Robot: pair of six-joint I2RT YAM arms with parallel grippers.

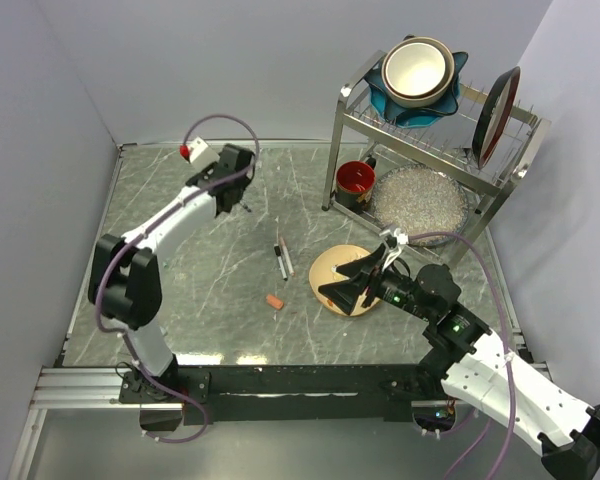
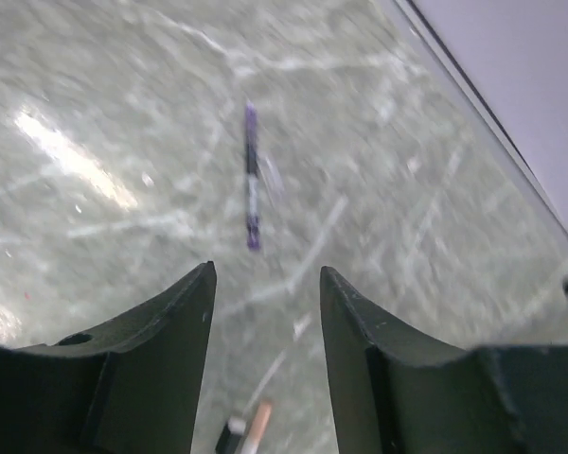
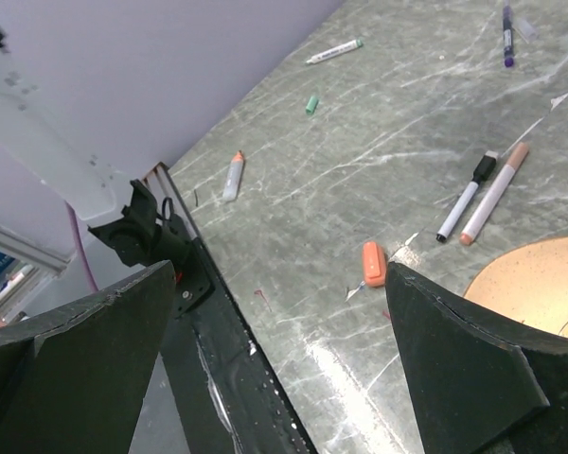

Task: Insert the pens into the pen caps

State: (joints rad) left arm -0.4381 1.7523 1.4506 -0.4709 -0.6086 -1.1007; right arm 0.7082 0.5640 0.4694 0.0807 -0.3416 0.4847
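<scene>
- Grey marbled table [image 1: 220, 330]: your left gripper [image 2: 265, 274] hangs half-open and empty over the purple pen [image 2: 252, 180].
- Your right gripper [image 3: 279, 274] gapes wide, empty, near the orange cap [image 3: 373, 263].
- Likely step: picking a pen. Next, lower astride its barrel.
- Right wrist view count: five pens [image 3: 464, 200] and two loose caps, the second a green cap [image 3: 311, 103].
</scene>
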